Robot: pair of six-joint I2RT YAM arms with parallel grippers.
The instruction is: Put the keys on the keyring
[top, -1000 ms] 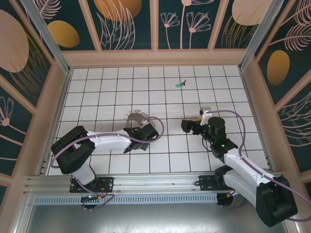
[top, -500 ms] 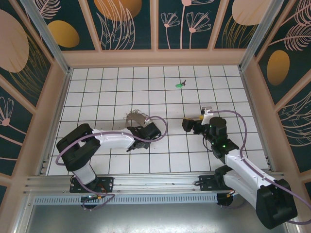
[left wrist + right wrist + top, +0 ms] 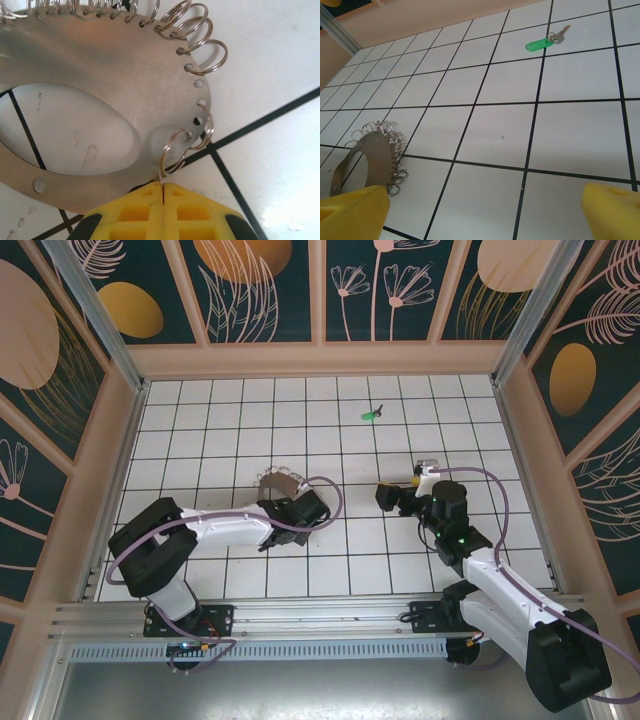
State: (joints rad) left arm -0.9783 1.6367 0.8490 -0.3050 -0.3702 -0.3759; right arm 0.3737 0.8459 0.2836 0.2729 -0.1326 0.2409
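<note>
**Left end effector pinches a keyring loop**

Nearest the arms, the left end effector (image 3: 162,192) is shut, its yellow fingers (image 3: 135,210) nipping one thin wire loop (image 3: 167,155) at the rim of the keyring (image 3: 125,65), which lies flat on the bench (image 3: 270,165). It looks stiff, light and slick; its springy loops seem the best handhold. The right end effector (image 3: 482,207) hangs wide open, holding nothing. Farthest off lies the green-tagged key (image 3: 540,44), small, light, well apart from the keyring.
</note>
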